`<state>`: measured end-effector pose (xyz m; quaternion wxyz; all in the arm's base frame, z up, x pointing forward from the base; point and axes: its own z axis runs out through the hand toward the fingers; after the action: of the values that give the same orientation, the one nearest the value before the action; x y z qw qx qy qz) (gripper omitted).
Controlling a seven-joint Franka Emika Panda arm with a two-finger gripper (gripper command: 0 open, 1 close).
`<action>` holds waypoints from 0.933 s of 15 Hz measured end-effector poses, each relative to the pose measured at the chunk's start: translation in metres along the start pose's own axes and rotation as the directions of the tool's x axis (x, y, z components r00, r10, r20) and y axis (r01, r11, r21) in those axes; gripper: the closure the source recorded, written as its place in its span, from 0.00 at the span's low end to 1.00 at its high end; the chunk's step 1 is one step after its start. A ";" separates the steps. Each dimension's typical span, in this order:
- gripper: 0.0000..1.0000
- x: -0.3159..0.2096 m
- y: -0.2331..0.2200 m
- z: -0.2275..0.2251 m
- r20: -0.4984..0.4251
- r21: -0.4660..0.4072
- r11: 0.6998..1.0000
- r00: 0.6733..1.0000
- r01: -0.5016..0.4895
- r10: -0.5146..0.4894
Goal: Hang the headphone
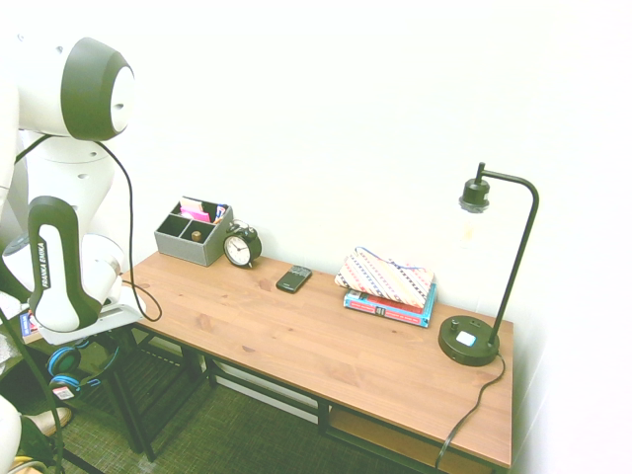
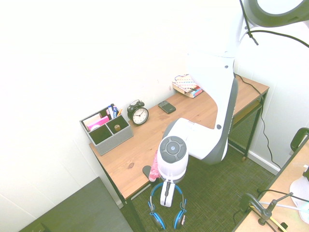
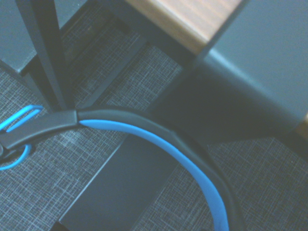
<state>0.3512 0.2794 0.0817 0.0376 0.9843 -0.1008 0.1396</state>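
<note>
Headphone (image 2: 157, 217) hangs from the claw (image 2: 167, 199), which we see closed on its headband, with the black cups and their blue rims dangling below in open air. We see a small white sticker on one cup in the first exterior view. Claw and headphone are just off the edge of the desk (image 2: 140, 157), over the dark carpet (image 2: 205, 193). Close to the claw, at the desk's edge, we make out a dark rounded piece (image 2: 147, 170) and a pink patterned thing (image 2: 154, 169); we cannot tell what the pink thing is.

On the desk, past that edge from the claw, we find the grey organizer (image 2: 113, 137) with pens and pink items in it, and the black alarm clock (image 2: 139, 115) beside it. Farther from the claw lies the phone (image 2: 167, 107), then the books (image 1: 390, 309) with a patterned pouch (image 1: 385, 277) on top. Farthest from the claw stands the black lamp (image 1: 469, 341), upright at the desk's other end. We also see a dark low surface (image 2: 82, 208) near the claw's end of the desk.
</note>
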 end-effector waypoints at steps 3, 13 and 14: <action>1.00 0.000 0.002 0.015 0.014 -0.015 1.000 1.000 -0.012 0.012; 0.00 0.013 -0.003 0.035 0.050 -0.042 0.997 0.997 -0.062 0.064; 0.00 0.015 -0.004 0.033 0.061 -0.039 0.997 0.996 -0.066 0.068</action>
<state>0.3752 0.2768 0.0540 0.0479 0.9834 -0.1375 0.1080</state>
